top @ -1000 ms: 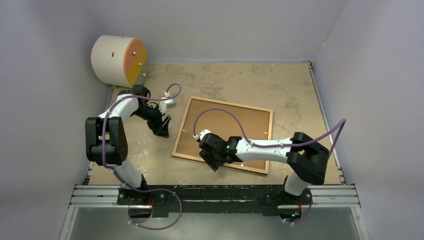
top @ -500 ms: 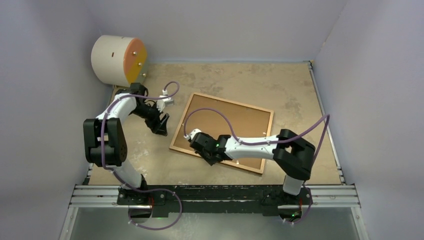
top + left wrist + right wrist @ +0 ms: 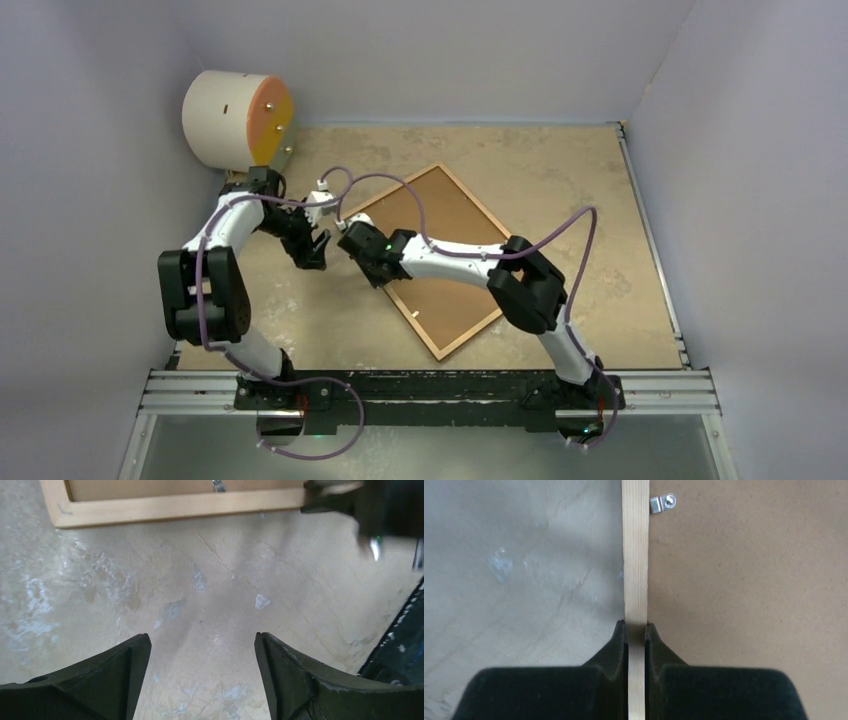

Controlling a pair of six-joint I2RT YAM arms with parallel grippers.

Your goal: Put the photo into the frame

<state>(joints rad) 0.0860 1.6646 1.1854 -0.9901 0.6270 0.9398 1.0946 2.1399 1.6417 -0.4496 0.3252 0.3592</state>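
Right wrist view showed your right tool clenched across the frame. One finger sat on the outer side of the light wooden rail and the other on the inner side, against the brown backing board. A small metal tab sat further along that rail. From the top external view, the frame lay back-up and flat on the surface, turned corner-on to you, with the grip on its left-hand rail. Your left tool hung released over bare surface near that rail, touching nothing. The photo showed in none of the views, so you could not tell where it lay.

I judged that you were at the stage of positioning the frame so that its back could be opened. The next move would call for a steady hold on the rail while it was raised to tip the frame up, with the left tool coming to the frame too.
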